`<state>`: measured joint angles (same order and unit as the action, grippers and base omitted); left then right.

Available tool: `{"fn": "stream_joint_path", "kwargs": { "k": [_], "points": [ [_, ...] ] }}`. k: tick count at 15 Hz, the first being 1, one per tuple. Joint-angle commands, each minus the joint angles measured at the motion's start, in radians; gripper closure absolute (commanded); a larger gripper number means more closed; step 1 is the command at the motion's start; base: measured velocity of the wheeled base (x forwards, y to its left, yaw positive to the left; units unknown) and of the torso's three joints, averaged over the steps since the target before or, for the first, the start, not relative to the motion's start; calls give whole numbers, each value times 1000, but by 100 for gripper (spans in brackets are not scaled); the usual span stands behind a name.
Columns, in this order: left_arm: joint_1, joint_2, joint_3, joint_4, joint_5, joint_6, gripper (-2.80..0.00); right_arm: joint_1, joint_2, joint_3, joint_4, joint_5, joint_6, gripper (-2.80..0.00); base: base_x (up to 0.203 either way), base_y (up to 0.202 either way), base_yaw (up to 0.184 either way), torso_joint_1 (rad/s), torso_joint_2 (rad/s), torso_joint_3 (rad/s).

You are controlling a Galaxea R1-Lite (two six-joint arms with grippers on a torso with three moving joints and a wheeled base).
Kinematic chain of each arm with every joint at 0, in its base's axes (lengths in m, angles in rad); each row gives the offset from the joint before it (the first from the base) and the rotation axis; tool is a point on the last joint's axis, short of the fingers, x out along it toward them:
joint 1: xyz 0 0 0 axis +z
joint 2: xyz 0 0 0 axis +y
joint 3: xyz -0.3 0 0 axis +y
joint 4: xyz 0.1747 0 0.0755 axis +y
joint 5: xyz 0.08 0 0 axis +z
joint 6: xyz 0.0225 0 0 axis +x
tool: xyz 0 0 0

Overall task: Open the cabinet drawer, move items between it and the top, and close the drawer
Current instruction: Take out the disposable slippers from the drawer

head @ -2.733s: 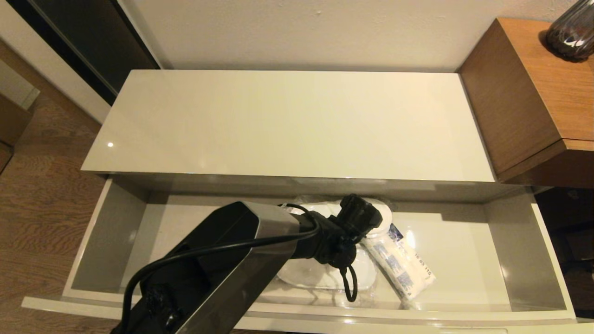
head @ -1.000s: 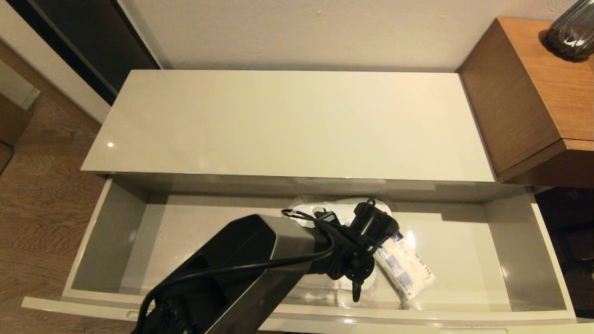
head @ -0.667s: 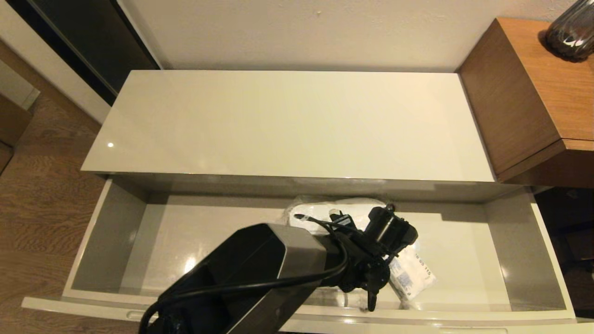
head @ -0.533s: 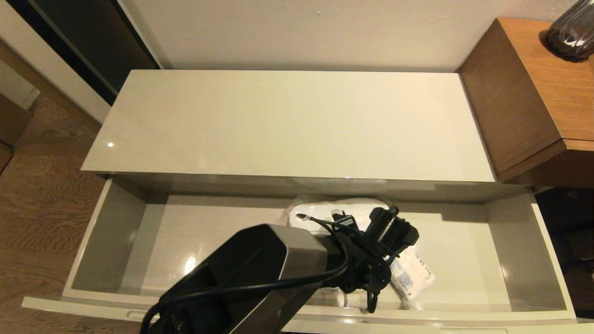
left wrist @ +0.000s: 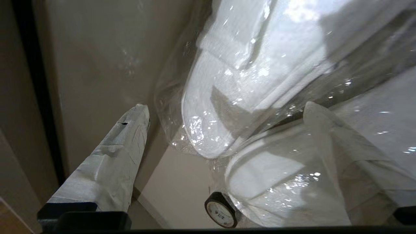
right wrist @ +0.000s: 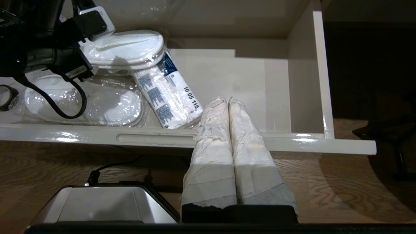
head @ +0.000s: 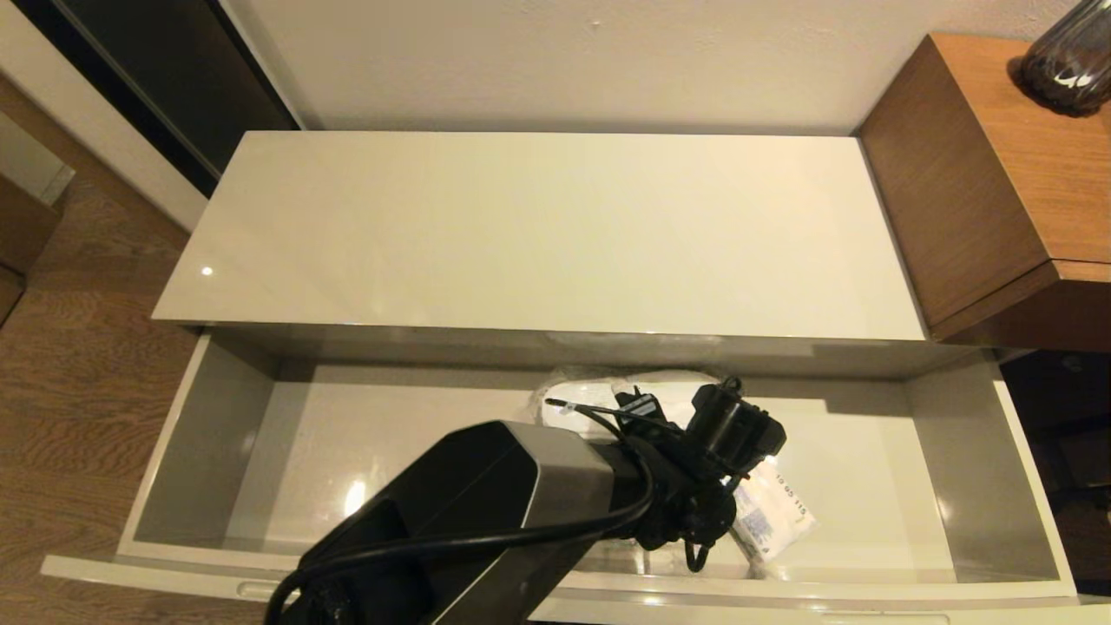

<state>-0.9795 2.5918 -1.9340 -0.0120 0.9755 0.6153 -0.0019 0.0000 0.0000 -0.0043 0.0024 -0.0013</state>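
While our left gripper (left wrist: pixel 224 110) reached down inside the open cabinet drawer (head: pixel 208 434), its two taped fingers (left wrist: pixel 110 156) stood spread wide apart, holding nothing. Between and beyond them lay the wrapped slippers (left wrist: pixel 247 81), one white slipper resting partly over the other inside crinkled clear plastic. One finger sat close to the drawer's grey wall; the other hung over the lower slipper, and we could not tell whether it touched the wrap. A small black tape roll (left wrist: pixel 221 209) lay on the drawer floor just beside the plastic.

From the head view, our left gripper (head: pixel 694 529) and wrist covered most of the slippers (head: pixel 590 391), which sat near the middle of the drawer toward its back wall. Just to their right the white packet with blue print (head: pixel 768 521) lay slantwise on the drawer floor, partly hidden under the wrist.

Our right gripper (right wrist: pixel 228 102) waited outside and below the drawer front, its fingers pressed together on nothing. From there we saw the packet (right wrist: pixel 169 97) leaning against the slippers (right wrist: pixel 126 48), with one end near the drawer front.

The cabinet top (head: pixel 538 226) stretched behind the drawer. To its right stood a wooden desk (head: pixel 981 174) with a dark glass vase (head: pixel 1068 61) on it.
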Motion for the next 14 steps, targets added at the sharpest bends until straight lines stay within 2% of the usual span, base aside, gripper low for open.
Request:
{"fn": "stream_joint_path", "kwargs": {
  "k": [1,3,5,14],
  "points": [
    [9,4,1,5,-17,3,-280,0,0,0,0,1,0,0,0,0,0,0,0,0],
    [18,4,0,44,-83,4,-280,0,1,0,0,1,0,0,0,0,0,0,0,0],
    [26,1,-2,74,-177,6,-280,0,0,1,0,1,0,0,0,0,0,0,0,0],
    [30,2,-2,81,-209,5,-280,0,0,0,0,1,0,0,0,0,0,0,0,0]
  ]
}}
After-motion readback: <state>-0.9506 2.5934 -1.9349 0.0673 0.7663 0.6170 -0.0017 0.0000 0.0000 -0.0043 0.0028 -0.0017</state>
